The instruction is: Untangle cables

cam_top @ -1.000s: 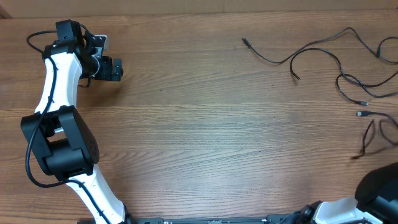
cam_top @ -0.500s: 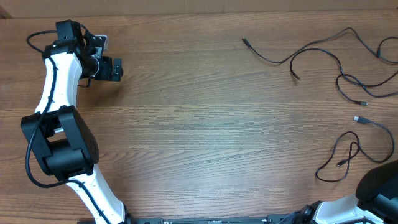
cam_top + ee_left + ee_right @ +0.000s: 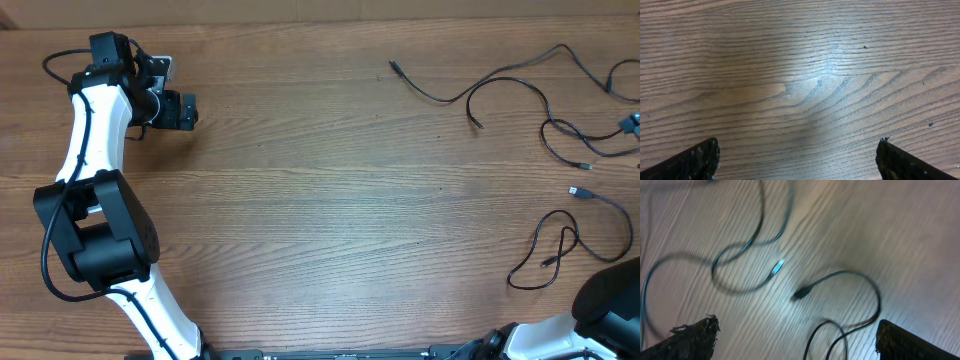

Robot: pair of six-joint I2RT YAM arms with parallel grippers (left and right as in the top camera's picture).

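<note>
Wood-grain table (image 3: 330,200): brown, with fine dark lines; both arms and the cables are borne on it.
Cables (image 3: 505,82): thin black cords; laid loose in open curves over the right side of the table in the overhead view; some strands run off the right edge of the picture.
Lower cable (image 3: 548,262): curled into a loop near the base of the right arm; a silvery plug end (image 3: 575,190) is seen above the loop.
Right gripper (image 3: 796,325): fingers (image 3: 695,335) are spread wide at the lower corners of the wrist view; nothing is pinched; blurred cords lie on the wood below, with a silvery plug (image 3: 777,266) near a black plug (image 3: 800,295), not touching.
Left gripper (image 3: 798,142): spread wide; only wood grain is seen between the fingers; nothing is held.
Left arm (image 3: 100,150): placed at the far left of the table, well apart from the cables.
</note>
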